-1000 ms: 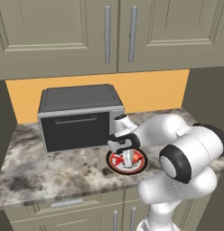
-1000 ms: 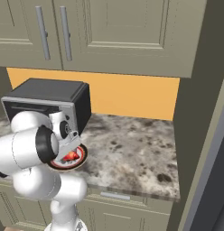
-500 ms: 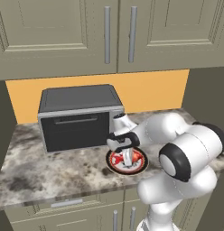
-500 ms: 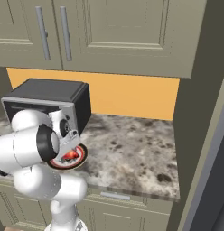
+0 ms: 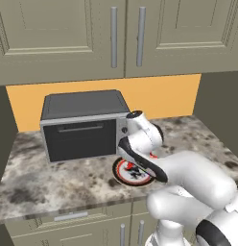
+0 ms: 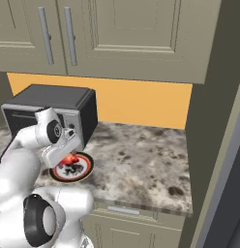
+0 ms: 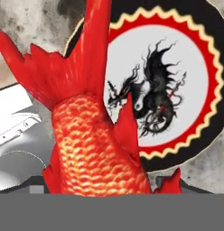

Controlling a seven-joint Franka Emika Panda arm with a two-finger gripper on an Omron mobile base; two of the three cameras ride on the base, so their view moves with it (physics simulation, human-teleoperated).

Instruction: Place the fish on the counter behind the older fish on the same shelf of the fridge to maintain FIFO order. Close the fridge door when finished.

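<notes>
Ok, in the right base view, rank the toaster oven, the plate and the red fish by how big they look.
1. Toaster oven, clearly largest, though the arm covers part of it.
2. Plate, partly hidden by the hand.
3. Fish, just a small red patch at the hand; most of it is hidden, so its true extent is unsure.

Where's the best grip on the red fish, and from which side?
Across the scaled body of the fish, below the tail fan, from above. The body looks thick and rounded; the tail and fins are thin. It fills the hand view over the plate, so it may already be held.
</notes>
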